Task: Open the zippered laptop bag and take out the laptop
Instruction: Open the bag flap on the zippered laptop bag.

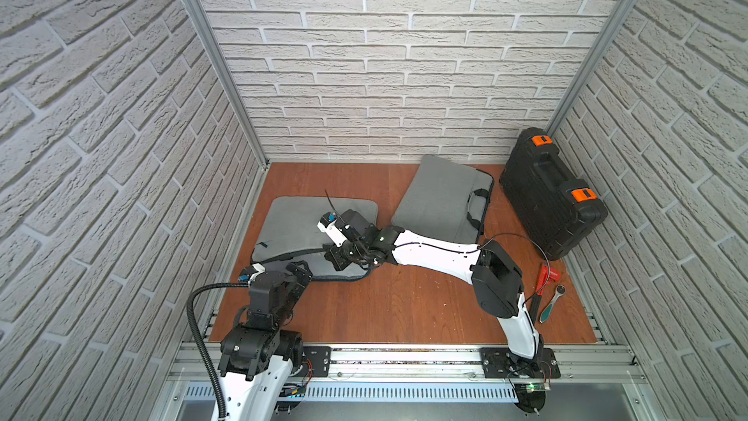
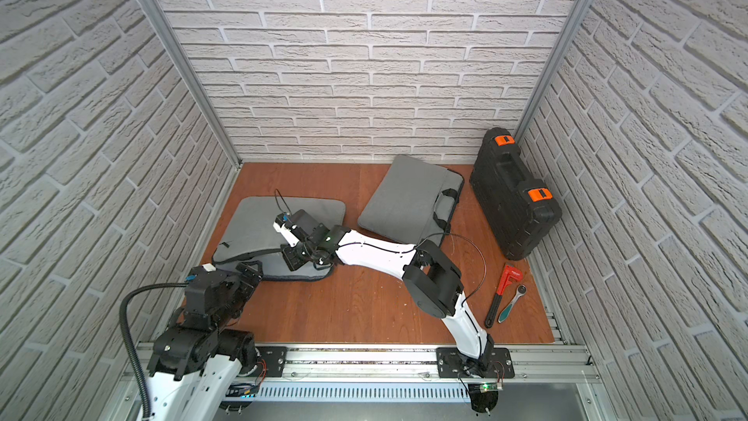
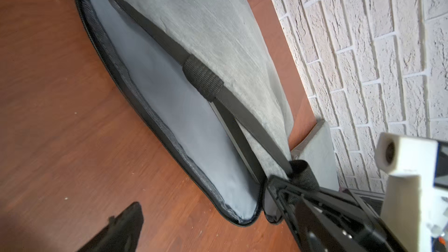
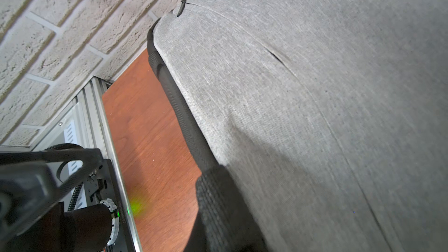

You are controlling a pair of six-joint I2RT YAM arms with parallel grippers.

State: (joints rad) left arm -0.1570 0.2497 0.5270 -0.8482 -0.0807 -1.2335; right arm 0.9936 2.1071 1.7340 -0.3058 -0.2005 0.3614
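- Left claw (image 1: 301, 268) gapes wide, holding nothing, at the near edge of the unzipped grey laptop bag (image 1: 291, 220).
- Right claw (image 1: 337, 263) is clamped tight on the bag's black handle (image 3: 301, 173).

Light: bright, even, overhead; soft shadows on bench (image 1: 404, 309). Top views: sharp, brick walls (image 1: 81, 115) bowed at edges. My wrist views: mostly sharp, near parts unfocused; green glow (image 4: 137, 206) on wood.
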